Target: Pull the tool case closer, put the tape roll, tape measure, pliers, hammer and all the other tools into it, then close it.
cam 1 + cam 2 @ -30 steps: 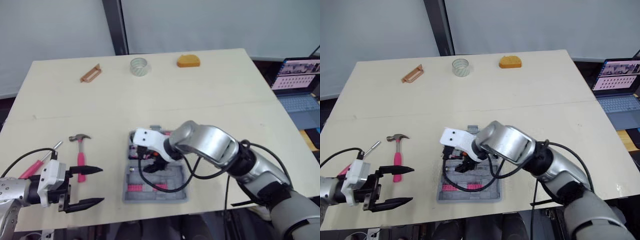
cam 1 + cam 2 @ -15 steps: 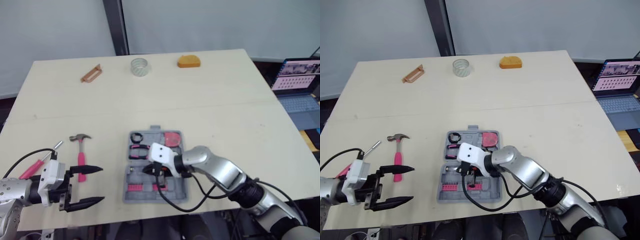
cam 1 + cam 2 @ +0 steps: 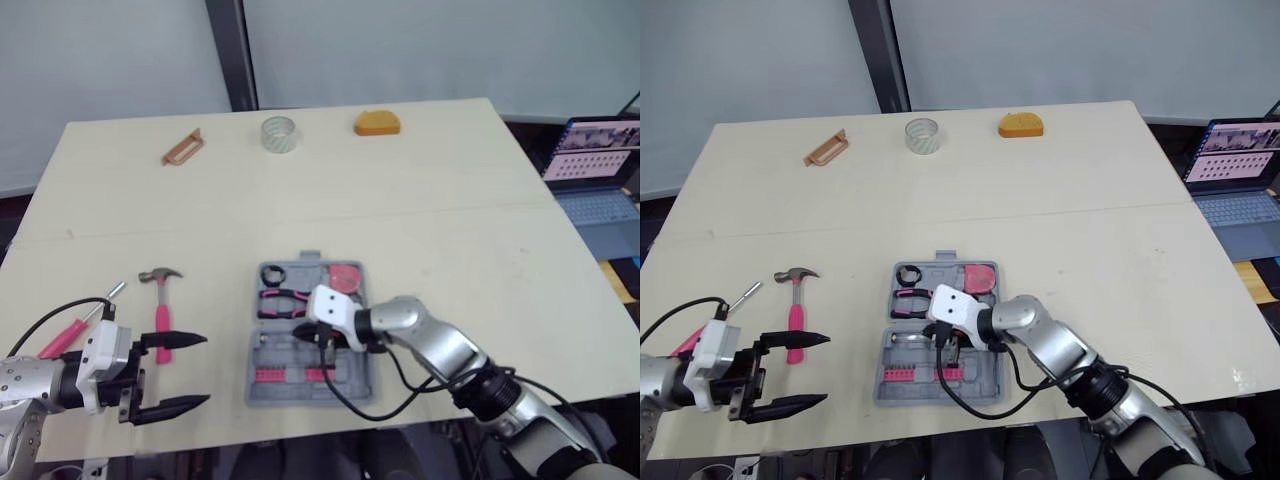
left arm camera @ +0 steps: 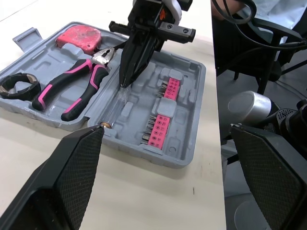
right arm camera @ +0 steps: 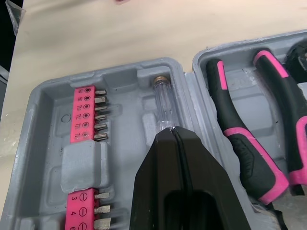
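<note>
The open grey plastic tool case (image 3: 300, 396) lay near the desk's front edge, where both arms could reach it. The pull-closer step therefore looked done. Its moulded recesses held each tool flat so the lid could later shut. The black-and-pink-handled pliers (image 4: 72, 91) and a pink tape measure (image 4: 79, 39) sat in the case's far half. A clear-handled driver (image 5: 163, 103) lay in the near half beside the hinge line.

The right pincer (image 5: 173, 132) was closed and empty, its tips meeting against that clear handle. It was probably pressing the handle into its slot. The right forearm came in from the case's right, with the wrist bent so the fingers pointed down into the tray.

The left pincer (image 3: 200, 370) hung wide open to the case's left, holding nothing. Its forearm was low and level, and its fingers aimed toward the case. The pink-handled hammer (image 3: 161, 320) lay just beyond it and looked the likely next pick.

Well beyond the case, along the desk's far edge, lay the translucent tape roll (image 3: 279, 133), an orange dome-shaped item (image 3: 377, 122) and a brown tool (image 3: 182, 147).
</note>
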Action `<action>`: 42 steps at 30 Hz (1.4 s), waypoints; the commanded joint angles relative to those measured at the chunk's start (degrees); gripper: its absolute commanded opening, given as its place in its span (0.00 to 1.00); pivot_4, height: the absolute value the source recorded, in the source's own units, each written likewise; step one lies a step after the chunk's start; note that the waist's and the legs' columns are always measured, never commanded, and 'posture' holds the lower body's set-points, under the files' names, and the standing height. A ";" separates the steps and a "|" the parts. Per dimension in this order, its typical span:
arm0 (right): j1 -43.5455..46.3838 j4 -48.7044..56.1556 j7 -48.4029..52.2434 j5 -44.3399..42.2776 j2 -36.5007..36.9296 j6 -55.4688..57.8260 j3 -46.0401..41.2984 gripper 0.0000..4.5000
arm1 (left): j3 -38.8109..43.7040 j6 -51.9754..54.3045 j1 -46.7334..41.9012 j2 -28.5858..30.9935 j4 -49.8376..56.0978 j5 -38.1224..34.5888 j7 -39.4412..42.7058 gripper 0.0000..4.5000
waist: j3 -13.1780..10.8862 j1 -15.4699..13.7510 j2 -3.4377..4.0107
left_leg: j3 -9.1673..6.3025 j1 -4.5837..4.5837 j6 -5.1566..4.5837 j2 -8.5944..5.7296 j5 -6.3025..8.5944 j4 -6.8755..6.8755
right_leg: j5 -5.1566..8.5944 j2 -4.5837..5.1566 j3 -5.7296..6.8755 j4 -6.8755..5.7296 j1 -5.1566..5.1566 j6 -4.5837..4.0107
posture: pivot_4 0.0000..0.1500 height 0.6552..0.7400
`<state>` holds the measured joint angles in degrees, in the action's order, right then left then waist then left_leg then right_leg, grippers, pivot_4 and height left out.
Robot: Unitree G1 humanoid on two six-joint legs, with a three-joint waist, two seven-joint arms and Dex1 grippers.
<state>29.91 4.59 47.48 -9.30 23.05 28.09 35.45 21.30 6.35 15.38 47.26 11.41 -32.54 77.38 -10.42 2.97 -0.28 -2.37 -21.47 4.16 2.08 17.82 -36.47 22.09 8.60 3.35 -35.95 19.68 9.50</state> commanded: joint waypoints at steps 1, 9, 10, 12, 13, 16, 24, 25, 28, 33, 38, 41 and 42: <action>-0.79 0.77 1.51 0.52 -0.41 -1.34 -1.34 0.01 | 0.74 0.20 0.49 -0.12 2.11 -1.43 -0.17 1.00 | 0.00 0.00 0.00 | 0.00 0.00 0.00 0.00 0.00 0.00 | 0.00 0.00 0.00 0.00 0.00 0.00 | 1.00 1.00; -1.23 -0.61 1.71 1.22 -1.19 -2.42 -2.65 0.01 | 0.95 0.50 0.62 -0.06 2.26 -1.36 -0.20 1.00 | 0.00 -0.02 0.00 | 0.00 0.01 0.00 0.00 0.00 0.00 | 0.00 0.00 0.00 0.00 -0.01 0.00 | 1.00 1.00; -1.23 -0.52 1.85 1.12 -1.31 -2.48 -2.93 0.01 | 0.95 0.47 0.61 -0.06 2.18 -1.35 -0.16 1.00 | 0.00 -0.01 0.00 | 0.00 0.01 0.00 0.00 0.00 0.00 | 0.00 0.00 0.00 0.00 -0.01 0.00 | 1.00 1.00; -1.13 -0.30 2.06 0.88 -1.62 -2.21 -3.59 0.01 | 0.92 0.24 0.59 -0.10 1.85 -1.26 0.03 1.00 | 0.00 -0.02 0.00 | 0.00 0.01 0.00 0.00 0.00 0.00 | 0.00 0.00 0.00 0.00 -0.01 0.00 | 1.00 1.00; -1.06 -0.29 2.11 0.96 -1.72 -2.10 -3.76 0.01 | 0.90 0.07 0.57 -0.14 1.62 -1.20 0.15 1.00 | 0.00 -0.02 0.00 | 0.00 0.01 0.00 0.00 0.00 0.00 | 0.00 0.00 0.00 0.00 -0.02 0.00 | 1.00 1.00; -1.03 -0.96 2.20 1.70 -1.67 -2.39 -3.78 0.01 | 0.83 -0.36 0.47 -0.29 1.11 -1.05 0.32 1.00 | 0.00 -0.01 0.00 | 0.00 0.01 0.00 0.00 0.00 0.00 | 0.00 0.00 0.00 0.00 -0.02 0.00 | 1.00 1.00; -1.70 -1.98 3.05 2.76 -1.45 -3.29 -3.75 0.01 | 0.89 -1.47 0.83 -0.55 0.02 -0.77 0.61 1.00 | 0.00 -0.01 0.00 | 0.00 0.01 0.00 0.00 0.00 0.00 | 0.00 0.00 0.00 0.00 -0.02 0.00 | 1.00 1.00; -1.75 -2.16 3.10 2.89 -1.47 -3.38 -3.74 0.01 | 0.90 -1.65 0.94 -0.56 -0.12 -0.75 0.65 1.00 | 0.00 -0.01 0.00 | 0.00 0.01 0.00 0.00 0.00 0.00 | 0.00 0.00 0.00 0.00 -0.02 0.00 | 1.00 1.00; -1.99 -2.61 3.17 3.24 -1.51 -3.69 -3.63 0.01 | 0.83 -2.13 1.09 -0.48 -0.46 -0.76 0.69 1.00 | 0.00 -0.01 0.00 | 0.00 0.01 0.00 0.00 0.00 0.00 | 0.00 0.00 0.00 0.00 -0.02 0.00 | 1.00 1.00; -2.45 -3.86 3.09 4.36 -1.47 -4.32 -3.20 0.01 | 0.81 -2.53 0.95 -0.32 -0.95 -0.76 0.76 1.00 | 0.00 -0.01 -0.01 | 0.00 0.02 0.00 0.00 0.00 -0.01 | 0.00 0.00 0.00 0.00 -0.04 0.00 | 1.00 1.00; -2.92 -5.46 2.74 5.86 -1.42 -5.16 -2.64 0.01 | 0.79 -2.95 0.83 -0.31 -1.43 -0.73 0.86 1.00 | 0.01 -0.01 -0.02 | 0.00 0.09 0.00 0.00 0.00 0.00 | 0.00 0.00 0.00 0.00 -0.09 0.00 | 1.00 1.00; -3.55 -6.04 2.82 6.36 -1.46 -5.91 -2.45 0.01 | 0.78 -3.11 0.78 -0.29 -1.62 -0.73 0.90 1.00 | 0.03 -0.02 -0.04 | 0.00 0.15 0.00 0.00 0.00 0.00 | 0.00 0.00 0.00 0.00 -0.15 0.00 | 1.00 1.00; -3.74 -6.25 2.80 6.58 -1.47 -6.01 -2.33 0.01 | 0.78 -3.14 0.76 -0.27 -1.66 -0.73 0.91 1.00 | 0.04 -0.03 -0.05 | 0.00 0.17 0.00 0.00 0.00 0.01 | 0.00 0.00 0.00 0.00 -0.17 0.00 | 1.00 1.00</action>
<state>27.62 -0.05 49.81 -4.35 21.53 21.57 32.52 21.34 3.93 16.13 47.16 10.03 -32.67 77.69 -10.38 2.95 -0.33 -2.37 -21.29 4.16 2.08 17.83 -36.46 22.09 8.60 3.36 -35.95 19.51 9.50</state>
